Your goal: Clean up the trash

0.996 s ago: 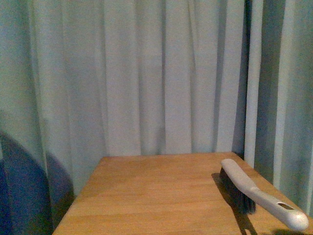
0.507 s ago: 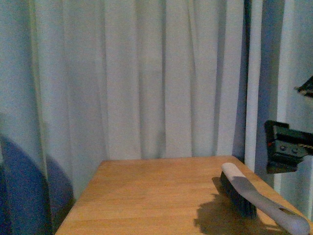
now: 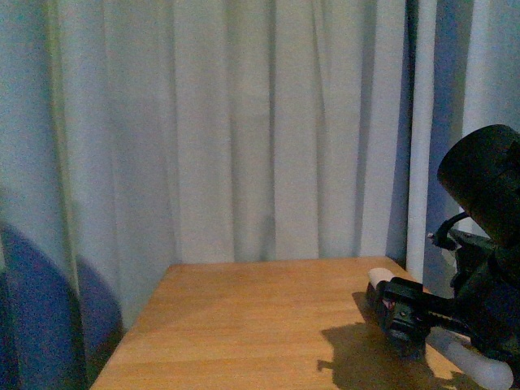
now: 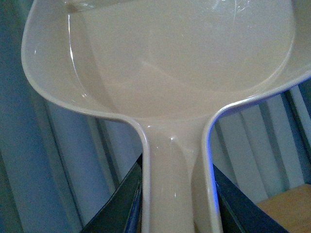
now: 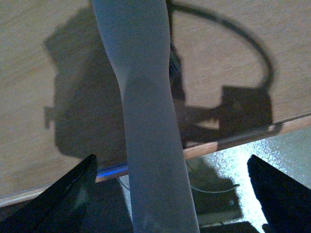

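The crumpled white tissue is out of view in every frame. My left gripper is shut on the handle of a cream dustpan, whose scoop fills the left wrist view. My right gripper is open, its jaws spread wide on either side of the grey handle of a hand brush without touching it. In the front view the right gripper sits low over the brush, which lies on the wooden table at the right edge, handle overhanging.
Pale curtains hang behind the table. The table's right edge runs just under the brush handle, with floor and a cable below. The right arm's dark body rises at the far right.
My right arm has come down from the upper right into the front view and now sits over the brush handle. The brush has not moved.
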`<state>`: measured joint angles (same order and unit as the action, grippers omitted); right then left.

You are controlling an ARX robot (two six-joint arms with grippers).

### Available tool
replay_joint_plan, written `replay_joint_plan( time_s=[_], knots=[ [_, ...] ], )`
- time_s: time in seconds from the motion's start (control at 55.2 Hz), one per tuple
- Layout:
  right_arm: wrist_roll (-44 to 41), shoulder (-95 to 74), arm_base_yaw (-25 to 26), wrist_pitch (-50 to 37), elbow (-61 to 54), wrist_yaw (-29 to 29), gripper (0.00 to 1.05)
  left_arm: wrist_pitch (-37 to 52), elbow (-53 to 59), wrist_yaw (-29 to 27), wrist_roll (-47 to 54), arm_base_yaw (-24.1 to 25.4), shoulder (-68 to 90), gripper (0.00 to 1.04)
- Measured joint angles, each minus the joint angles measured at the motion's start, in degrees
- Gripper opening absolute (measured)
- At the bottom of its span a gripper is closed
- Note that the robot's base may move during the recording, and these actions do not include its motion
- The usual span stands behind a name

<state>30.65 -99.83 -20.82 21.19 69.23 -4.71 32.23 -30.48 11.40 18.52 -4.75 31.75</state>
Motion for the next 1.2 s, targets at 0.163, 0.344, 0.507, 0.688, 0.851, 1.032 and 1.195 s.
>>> replay_joint_plan(
  time_s=[0.163,0.344,0.507,0.688,0.851,1.032,1.195],
  knots=[
    [-0.02,0.00,-0.02,-0.39,0.00,0.04,0.54,0.00,0.00,0.00,0.00,0.00,0.00,0.28],
    [-0.07,0.00,0.00,-0.42,0.00,0.28,0.31,0.00,0.00,0.00,0.00,0.00,0.02,0.28],
    [-1.16,1.31,0.04,-2.64,-0.92,0.39,0.20,0.00,0.00,-0.02,0.00,0.00,0.00,0.28],
    [-9.81,9.05,-0.83,-14.32,-7.30,-6.12,0.20,0.00,0.00,0.00,0.00,0.00,0.00,0.28],
    [-22.91,24.57,-2.56,-29.97,-17.73,-11.67,0.20,0.00,0.00,0.00,0.00,0.00,0.00,0.28],
    [-32.00,39.74,-3.30,-36.92,-28.37,-15.67,0.20,0.00,0.00,-0.02,0.00,0.00,0.02,0.28],
    [-35.74,52.28,-2.93,-40.28,-36.37,-18.47,0.19,0.00,0.00,-0.02,0.00,0.00,0.02,0.28]
  ],
)
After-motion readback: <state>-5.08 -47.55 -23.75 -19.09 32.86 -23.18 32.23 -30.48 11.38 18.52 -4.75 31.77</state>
